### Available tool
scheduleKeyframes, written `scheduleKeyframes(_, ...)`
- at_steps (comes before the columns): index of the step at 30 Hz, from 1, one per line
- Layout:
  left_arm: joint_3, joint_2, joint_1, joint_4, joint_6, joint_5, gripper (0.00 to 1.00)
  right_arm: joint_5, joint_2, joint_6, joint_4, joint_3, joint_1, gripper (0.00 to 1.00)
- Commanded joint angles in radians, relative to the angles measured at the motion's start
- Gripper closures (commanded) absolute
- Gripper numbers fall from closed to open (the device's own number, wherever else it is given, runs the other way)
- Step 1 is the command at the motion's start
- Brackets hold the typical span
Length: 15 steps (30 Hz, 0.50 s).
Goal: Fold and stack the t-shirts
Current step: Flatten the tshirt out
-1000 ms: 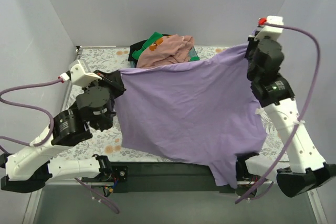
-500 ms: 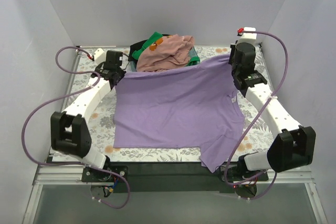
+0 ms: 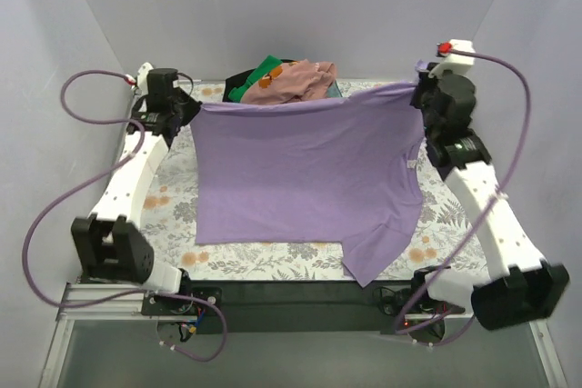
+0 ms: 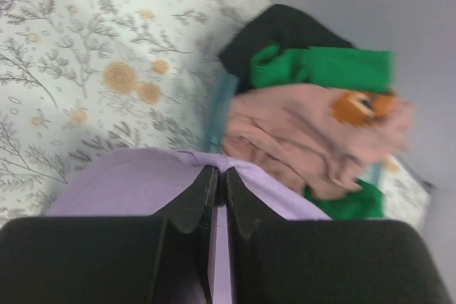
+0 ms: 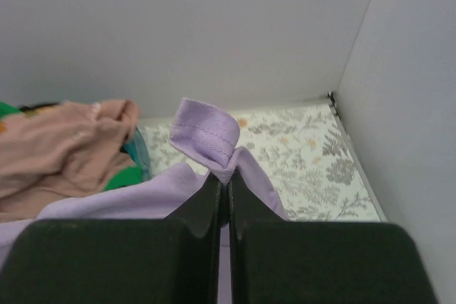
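Left hand (image 4: 219, 170) closed tight on the far-left corner of the lavender t-shirt (image 3: 305, 170). Right hand (image 5: 223, 176) pinches the far-right corner, hem curled above its tips. Shirt stretched between them, near part lying on the floral tabletop (image 3: 168, 202). Pink tee (image 3: 296, 82), green tee (image 3: 265, 69) and black tee (image 3: 236, 78) heaped behind.

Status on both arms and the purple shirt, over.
Left end effector shut on purple shirt corner; right end effector same. Shirt stretched between them. Clothes pile just behind its far edge.

Plain pale grey panel walls (image 3: 273, 6) are boxing in a floral-patterned white table (image 3: 177, 215), suggesting a robotics lab cell.
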Motion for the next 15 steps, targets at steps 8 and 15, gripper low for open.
scheduleKeyframes(8, 0.346, -0.634, 0.0, -0.235, 0.002, 0.044, 1.0, -0.286, -0.484, 0.092, -0.305, 0.439, -0.004, 0.99)
scheduleKeyframes(15, 0.805, -0.625, 0.002, -0.399, 0.046, 0.123, 1.0, -0.4, -0.556, 0.118, -0.414, 0.779, -0.007, 0.99)
